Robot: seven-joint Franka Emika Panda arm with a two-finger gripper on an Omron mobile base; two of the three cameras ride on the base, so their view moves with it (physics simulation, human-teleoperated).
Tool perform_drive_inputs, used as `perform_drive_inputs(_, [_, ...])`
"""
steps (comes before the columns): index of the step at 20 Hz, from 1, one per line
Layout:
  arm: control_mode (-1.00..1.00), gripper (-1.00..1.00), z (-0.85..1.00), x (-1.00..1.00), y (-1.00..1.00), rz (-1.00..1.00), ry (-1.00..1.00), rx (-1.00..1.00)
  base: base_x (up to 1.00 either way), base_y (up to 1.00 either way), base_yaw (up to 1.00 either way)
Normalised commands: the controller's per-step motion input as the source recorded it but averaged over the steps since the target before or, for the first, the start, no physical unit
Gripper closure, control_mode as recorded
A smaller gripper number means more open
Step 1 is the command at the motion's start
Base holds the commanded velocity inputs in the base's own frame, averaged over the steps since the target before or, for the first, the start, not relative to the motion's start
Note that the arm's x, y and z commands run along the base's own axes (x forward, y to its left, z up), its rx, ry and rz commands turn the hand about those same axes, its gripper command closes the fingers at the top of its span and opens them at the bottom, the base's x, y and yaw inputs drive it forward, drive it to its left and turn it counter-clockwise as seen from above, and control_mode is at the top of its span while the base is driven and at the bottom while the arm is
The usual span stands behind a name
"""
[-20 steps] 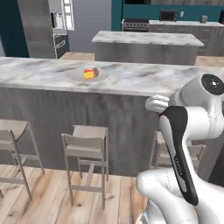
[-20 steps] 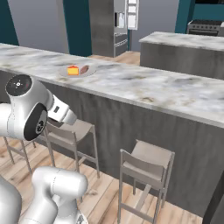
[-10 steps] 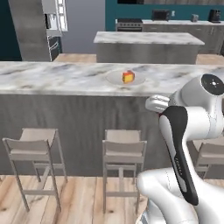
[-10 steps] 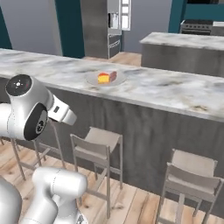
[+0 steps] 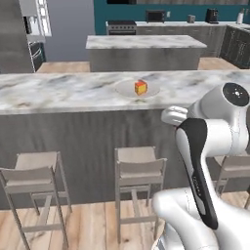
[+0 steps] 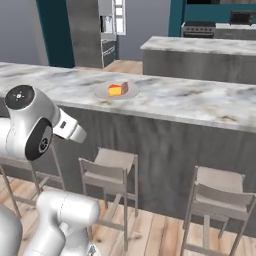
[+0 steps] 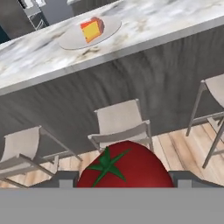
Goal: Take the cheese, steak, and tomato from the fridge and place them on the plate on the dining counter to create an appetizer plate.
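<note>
Pale stools (image 5: 139, 168) are standing in a row on the wood floor (image 5: 88, 229), which is showing in warm planks between their legs. One stool (image 6: 109, 169) and a second (image 6: 216, 192) are sitting to the right of it in the right base view; from the hand view a stool (image 7: 121, 124) is standing near the middle. Well behind the stools, an island (image 5: 145, 50) with a marble top is standing apart. Behind the island, dark cabinets (image 5: 215, 36) are running along a teal wall (image 5: 171, 5). A stove (image 5: 121, 27) is sitting left of the cabinets, with a microwave (image 5: 155, 16) just beside it on the worktop. Right of the microwave, a dark kettle-like appliance (image 5: 212, 15) is standing.
</note>
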Motion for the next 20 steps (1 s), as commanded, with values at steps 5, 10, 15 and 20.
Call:
perform_drive_inputs(5, [1.00,1.00,0.00,0.00,0.00,0.00,0.00,0.00,0.59,0.03,-0.16])
perform_drive_inputs(10, [1.00,1.00,0.00,0.00,0.00,0.00,0.00,0.00,1.00,0.51,-0.07])
perform_drive_inputs(15, [1.00,1.00,0.00,0.00,0.00,0.00,0.00,0.00,1.00,0.51,-0.07])
perform_drive_inputs(20, [1.00,1.00,0.00,0.00,0.00,0.00,0.00,0.00,0.78,0.52,-0.05])
